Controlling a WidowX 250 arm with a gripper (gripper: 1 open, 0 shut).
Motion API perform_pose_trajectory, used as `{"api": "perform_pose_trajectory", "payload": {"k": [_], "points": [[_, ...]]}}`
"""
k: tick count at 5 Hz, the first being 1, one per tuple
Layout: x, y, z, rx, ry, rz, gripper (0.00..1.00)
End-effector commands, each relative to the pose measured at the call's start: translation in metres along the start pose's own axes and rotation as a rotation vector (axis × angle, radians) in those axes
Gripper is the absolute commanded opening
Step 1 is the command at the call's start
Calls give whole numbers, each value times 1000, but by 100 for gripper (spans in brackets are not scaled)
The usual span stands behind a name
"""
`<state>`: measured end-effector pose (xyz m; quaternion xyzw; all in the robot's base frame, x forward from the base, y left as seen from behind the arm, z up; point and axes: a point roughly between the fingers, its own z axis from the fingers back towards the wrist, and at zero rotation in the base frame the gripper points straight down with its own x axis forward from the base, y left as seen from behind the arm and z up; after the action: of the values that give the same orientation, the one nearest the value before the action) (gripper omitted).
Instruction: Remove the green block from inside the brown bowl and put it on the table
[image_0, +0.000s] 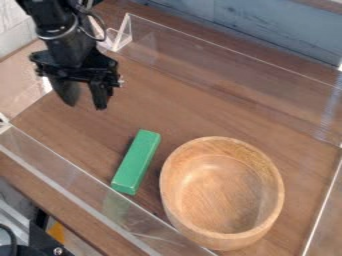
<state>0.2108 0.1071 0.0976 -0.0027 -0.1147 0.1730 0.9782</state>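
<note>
The green block (135, 160) lies flat on the table (227, 105), just left of the brown bowl (222, 191) and outside it. The bowl's inside is bare wood with nothing in it. My gripper (83, 98) hangs over the table's left part, well above and to the upper left of the block. Its two dark fingers point down and stand apart, open, with nothing between them.
Low clear acrylic walls (60, 190) run along the table's edges, with the front wall close to the block and bowl. A small clear upright piece (123, 30) stands at the back left behind the arm.
</note>
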Motion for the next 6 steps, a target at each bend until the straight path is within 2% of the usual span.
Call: {"api": "perform_pose_trajectory", "payload": {"k": [1, 3, 6], "points": [[-5, -5, 16, 23, -27, 45, 100], [-5, -3, 30, 29, -28, 101, 100], [9, -28, 30, 18, -15, 81, 100]]}}
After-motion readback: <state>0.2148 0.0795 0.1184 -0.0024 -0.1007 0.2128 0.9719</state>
